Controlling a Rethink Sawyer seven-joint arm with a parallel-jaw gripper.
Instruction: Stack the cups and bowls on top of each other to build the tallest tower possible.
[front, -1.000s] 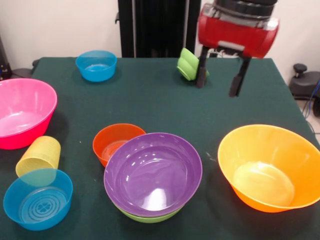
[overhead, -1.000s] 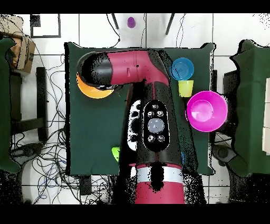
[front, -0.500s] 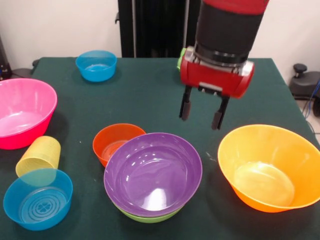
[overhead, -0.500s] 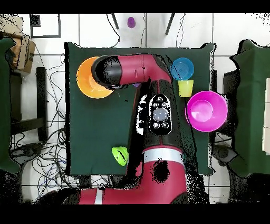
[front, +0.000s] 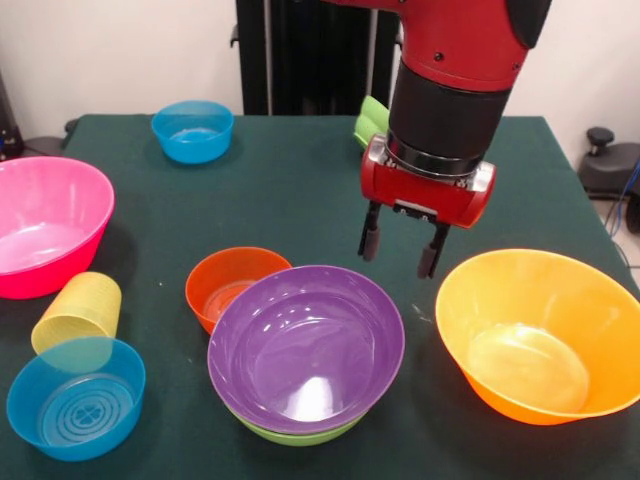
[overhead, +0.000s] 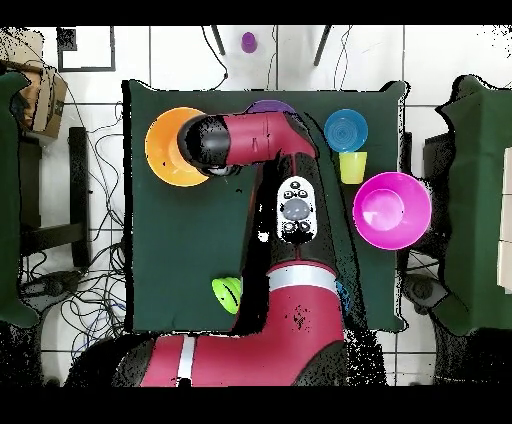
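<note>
Front view: the pincer (front: 400, 250) hangs above the desk (front: 280, 190) with its 2 fingers spread and nothing between them – released, not grasping. It sits over the gap between the purple bowl (front: 306, 346) and the orange bowl (front: 540, 335), its tips about level with both rims. The orange bowl lies just to the picture's right of the pincer and a little nearer the camera; the purple bowl, nested in a lime-green bowl (front: 297, 433) whose edge peeks out below, lies lower left. That nested pair looks like the start of the tower. I judge the coming move turns on a short sideways shift to 1 of these 2 rims – the orange one seems marginally closer. The yellow cup (front: 77, 312) stands well apart at the left, touching a small blue bowl (front: 76, 398), beside the pink bowl (front: 48, 226). A red-orange bowl (front: 235, 285) sits against the purple one

Overhead view: the arm covers the pincer, so its state cannot be read here. The arm's end overlaps the orange bowl's (overhead: 170, 150) inner edge, and the purple bowl (overhead: 268, 106) shows only as a sliver
</note>
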